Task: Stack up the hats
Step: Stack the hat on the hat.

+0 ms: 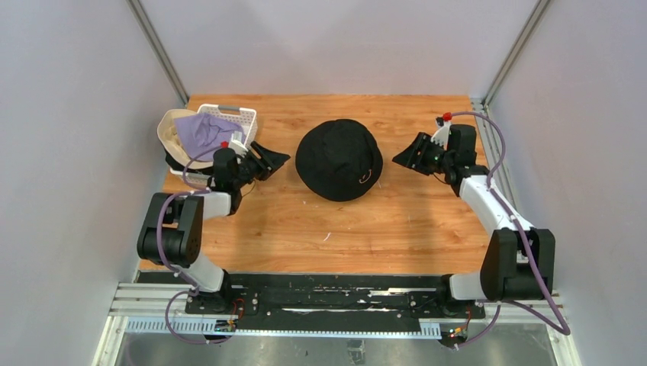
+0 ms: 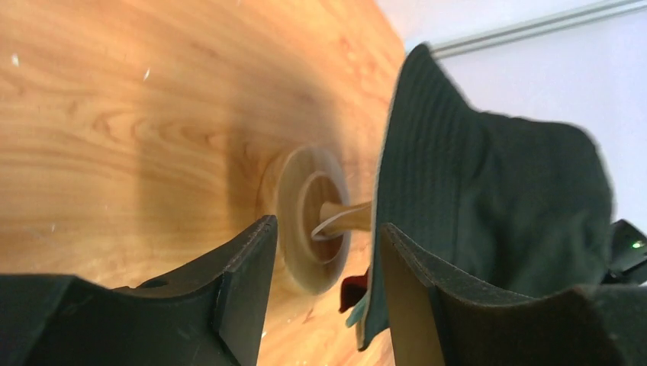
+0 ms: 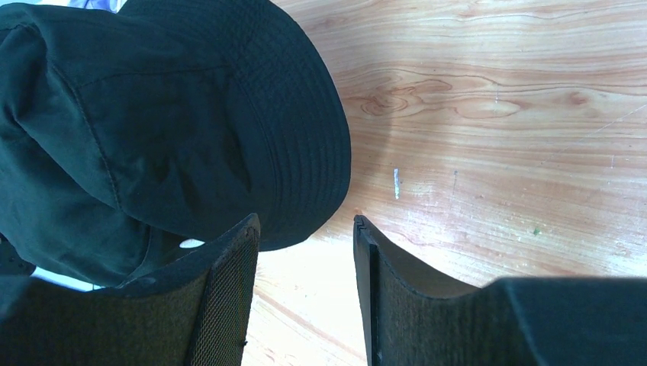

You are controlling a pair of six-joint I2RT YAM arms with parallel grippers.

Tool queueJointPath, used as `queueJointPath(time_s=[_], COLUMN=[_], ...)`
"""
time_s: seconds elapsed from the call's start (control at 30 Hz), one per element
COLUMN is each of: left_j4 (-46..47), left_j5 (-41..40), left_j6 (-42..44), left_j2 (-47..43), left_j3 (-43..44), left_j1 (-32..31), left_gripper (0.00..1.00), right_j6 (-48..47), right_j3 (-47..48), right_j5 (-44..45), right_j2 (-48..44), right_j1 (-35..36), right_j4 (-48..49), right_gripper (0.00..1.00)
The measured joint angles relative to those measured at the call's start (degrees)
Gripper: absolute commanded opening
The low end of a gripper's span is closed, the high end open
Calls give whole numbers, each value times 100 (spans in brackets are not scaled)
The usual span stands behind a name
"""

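Fingers on your left gripper (image 1: 273,160) and right gripper (image 1: 404,156) stand apart, empty; brush the black hat (image 1: 339,158) and you may tip its wooden stand (image 2: 290,206).

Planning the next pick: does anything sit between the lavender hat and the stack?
Only the left gripper, which is between the basket with the lavender hat and the centre black hat. Nothing else is visible in the way.

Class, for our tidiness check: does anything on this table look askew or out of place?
The lavender hat and beige hat lie crumpled, spilling over the rim of the white lattice basket, far left.
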Motion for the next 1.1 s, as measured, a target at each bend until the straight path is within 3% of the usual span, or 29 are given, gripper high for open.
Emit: queueJointPath(time_s=[0.2,0.6,1.1], left_j4=[267,3366,4122], left_j5=[2,79,76], left_j6=[-46,-1563,-1714], left_j2=[428,2028,1375], left_j3=[-140,-660,-1064], left_j1=[-238,-267,-273], left_gripper=[57,57,57], right_j6=[0,0,0], right_j3=[11,11,11], right_j5=[-2,-35,-44], right_j2=[144,343,400], right_j1=[0,0,0], right_j4=[50,157,197], right_gripper=[48,47,47])
